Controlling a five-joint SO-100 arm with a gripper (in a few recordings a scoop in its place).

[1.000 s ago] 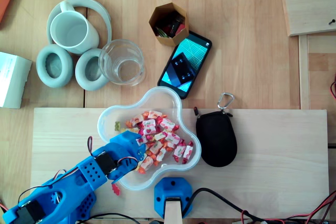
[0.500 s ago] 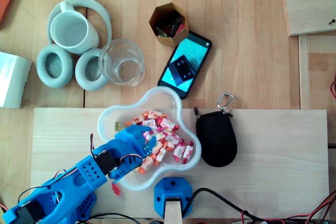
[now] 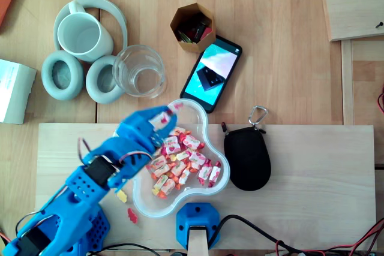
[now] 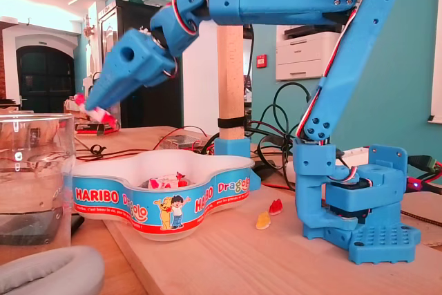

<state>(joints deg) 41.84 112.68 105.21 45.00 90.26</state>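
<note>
Blue plastic pincer (image 3: 167, 113) (image 4: 94, 106) pinching a pink-and-white wrapped candy (image 3: 175, 107) (image 4: 103, 117), raised above the far-left rim of a white clover-shaped plastic bowl (image 3: 200, 112) (image 4: 138, 202) of wrapped sweets, near the counter's front edge. Just beyond, toward the counter's middle, a clear drinking glass (image 3: 139, 71) (image 4: 31, 170). On the counter by the bowl's near-left wall, a yellow gummy (image 3: 122, 196) (image 4: 263, 221) and a red gummy (image 3: 131, 214) (image 4: 275, 206).

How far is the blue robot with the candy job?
Picking up looks done: the gripper pinches one wrapped candy, held high over the bowl. Nothing is set down yet: the glass holds no candy, and many candies lie in the bowl.
</note>
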